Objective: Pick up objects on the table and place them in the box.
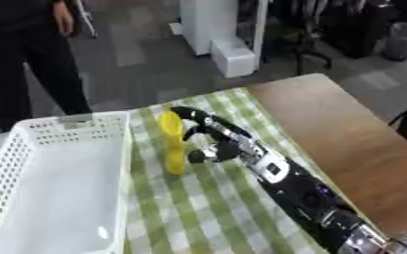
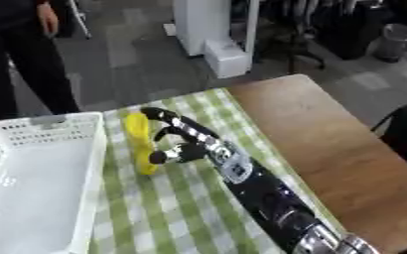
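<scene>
A tall yellow bottle-like object (image 1: 173, 143) stands upright on the green checked cloth (image 1: 216, 208), just right of the white basket (image 1: 33, 149). My right hand (image 1: 214, 139) reaches in from the lower right and sits against the object's right side. Its fingers curve over the top and its thumb (image 1: 200, 156) sits near the lower part, but the hand is open. The basket's inside looks bare white. My left hand shows in neither view.
The checked cloth covers the left part of a wooden table (image 1: 346, 129), whose bare wood runs along the right. A person stands beyond the table's far left edge. White cabinets and dark chairs stand on the floor behind.
</scene>
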Controlling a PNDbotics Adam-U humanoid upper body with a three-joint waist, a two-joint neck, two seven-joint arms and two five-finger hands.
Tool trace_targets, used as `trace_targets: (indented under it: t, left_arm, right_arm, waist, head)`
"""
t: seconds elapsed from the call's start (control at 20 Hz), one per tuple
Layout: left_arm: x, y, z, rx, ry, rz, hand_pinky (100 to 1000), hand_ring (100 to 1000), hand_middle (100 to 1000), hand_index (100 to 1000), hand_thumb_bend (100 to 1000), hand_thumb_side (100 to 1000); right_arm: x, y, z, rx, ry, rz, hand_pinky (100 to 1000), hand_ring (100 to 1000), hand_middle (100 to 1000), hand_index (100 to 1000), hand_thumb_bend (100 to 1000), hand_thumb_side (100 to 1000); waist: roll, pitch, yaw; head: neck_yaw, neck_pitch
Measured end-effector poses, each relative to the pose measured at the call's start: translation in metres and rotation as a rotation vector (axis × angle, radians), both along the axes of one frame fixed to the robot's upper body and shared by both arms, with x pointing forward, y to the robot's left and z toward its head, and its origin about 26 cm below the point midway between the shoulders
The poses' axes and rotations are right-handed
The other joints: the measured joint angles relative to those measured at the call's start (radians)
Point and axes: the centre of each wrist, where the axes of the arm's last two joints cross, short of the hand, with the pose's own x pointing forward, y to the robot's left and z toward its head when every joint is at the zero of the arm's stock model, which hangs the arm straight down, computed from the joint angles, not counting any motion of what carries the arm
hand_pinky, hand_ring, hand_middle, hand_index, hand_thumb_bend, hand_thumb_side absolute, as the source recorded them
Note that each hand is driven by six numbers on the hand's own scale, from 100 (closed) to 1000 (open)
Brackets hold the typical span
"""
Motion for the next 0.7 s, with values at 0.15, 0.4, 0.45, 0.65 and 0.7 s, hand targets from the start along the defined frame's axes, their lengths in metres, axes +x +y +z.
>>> trace_targets:
  t: [0.15,0.4,0.45,0.65,0.7]
  left_arm:
    - [0.0000,0.0000,0.0000,0.000,-0.001,-0.001,645,596,859,896,379,771]
    - [0.0000,0.0000,0.0000,0.000,-0.001,-0.002,645,596,860,896,380,770]
    - [0.0000,0.0000,0.0001,0.000,-0.002,-0.002,645,596,860,896,381,770]
    - [0.0004,-0.0005,0.0013,0.002,-0.006,-0.005,643,594,861,897,382,771]
    - [0.0004,-0.0006,0.0013,0.003,-0.006,-0.005,643,593,861,897,383,771]
  right_arm:
    - [0.0001,-0.0012,0.0006,0.003,0.000,-0.006,693,1000,1000,1000,1000,698]
    - [0.0007,-0.0059,0.0013,-0.008,-0.001,-0.018,694,1000,1000,1000,1000,699]
    - [0.0009,-0.0068,0.0018,-0.009,-0.003,-0.020,694,1000,1000,1000,1000,699]
    - [0.0010,-0.0100,0.0035,-0.007,-0.013,-0.028,691,1000,1000,1000,1000,700]
    - [0.0010,-0.0104,0.0037,-0.006,-0.014,-0.029,690,1000,1000,1000,1000,700]
  waist:
    - [0.001,0.000,0.000]
    - [0.001,0.000,0.001]
    - [0.001,0.002,0.002]
    - [0.001,0.012,0.011]
    - [0.001,0.017,0.016]
  head:
    - [0.000,0.000]
    - [-0.001,-0.005]
    - [-0.004,-0.007]
    - [-0.009,-0.011]
    - [-0.009,-0.015]
